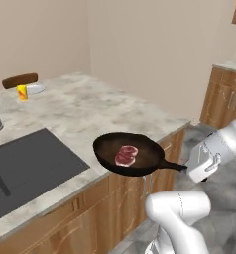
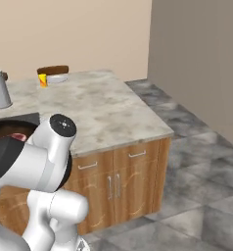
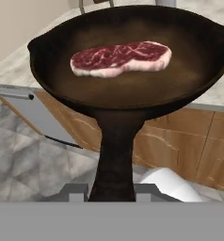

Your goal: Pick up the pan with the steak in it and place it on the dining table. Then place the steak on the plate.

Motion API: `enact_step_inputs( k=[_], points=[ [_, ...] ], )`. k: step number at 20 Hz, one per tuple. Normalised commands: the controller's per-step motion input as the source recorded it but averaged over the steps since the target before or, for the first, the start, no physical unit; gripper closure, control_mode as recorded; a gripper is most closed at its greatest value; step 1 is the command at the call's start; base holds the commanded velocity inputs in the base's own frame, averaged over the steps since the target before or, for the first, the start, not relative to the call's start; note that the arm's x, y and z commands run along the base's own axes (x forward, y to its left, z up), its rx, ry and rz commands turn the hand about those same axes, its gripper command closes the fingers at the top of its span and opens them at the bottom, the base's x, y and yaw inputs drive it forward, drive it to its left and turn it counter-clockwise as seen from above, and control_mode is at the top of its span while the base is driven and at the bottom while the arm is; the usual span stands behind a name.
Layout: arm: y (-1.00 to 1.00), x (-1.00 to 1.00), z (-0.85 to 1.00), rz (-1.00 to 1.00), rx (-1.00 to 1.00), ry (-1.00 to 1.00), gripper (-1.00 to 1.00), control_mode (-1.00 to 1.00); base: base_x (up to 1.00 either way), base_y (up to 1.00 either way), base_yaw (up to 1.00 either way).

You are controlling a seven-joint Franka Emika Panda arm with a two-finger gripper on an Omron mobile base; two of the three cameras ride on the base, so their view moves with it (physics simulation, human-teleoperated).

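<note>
Marbled stone tops the counter (image 1: 85,111), my landmark for everything else. I judge I'm in the carrying step: the pan (image 1: 127,154) is lifted off and hangs past the counter's front edge, over the cabinet doors. Next I need to drive toward the dining table while keeping the pan level. My hand (image 1: 189,167) grasps the handle's end, out from the counter's corner, so the bowl reaches from my hand back toward the counter. Inside, the steak (image 3: 119,57) lies flat near the bowl's middle.
</note>
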Motion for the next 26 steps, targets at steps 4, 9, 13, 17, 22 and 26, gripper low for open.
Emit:
enact_step_inputs(
  k=[4,9,13,17,22,26],
  points=[
    [0.00,0.00,0.00,0.00,0.00,0.00,1.00,1.00,0.32,-1.00,0.00],
    [0.00,0.00,0.00,0.00,0.00,0.00,1.00,1.00,0.28,-1.00,0.00],
    [0.00,0.00,0.00,0.00,0.00,0.00,1.00,1.00,0.49,-1.00,0.00],
    [0.00,0.00,0.00,0.00,0.00,0.00,1.00,1.00,0.52,-1.00,0.00],
    [0.00,0.00,0.00,0.00,0.00,0.00,1.00,1.00,0.60,-1.00,0.00],
    [0.00,0.00,0.00,0.00,0.00,0.00,1.00,1.00,0.62,-1.00,0.00]
  ],
)
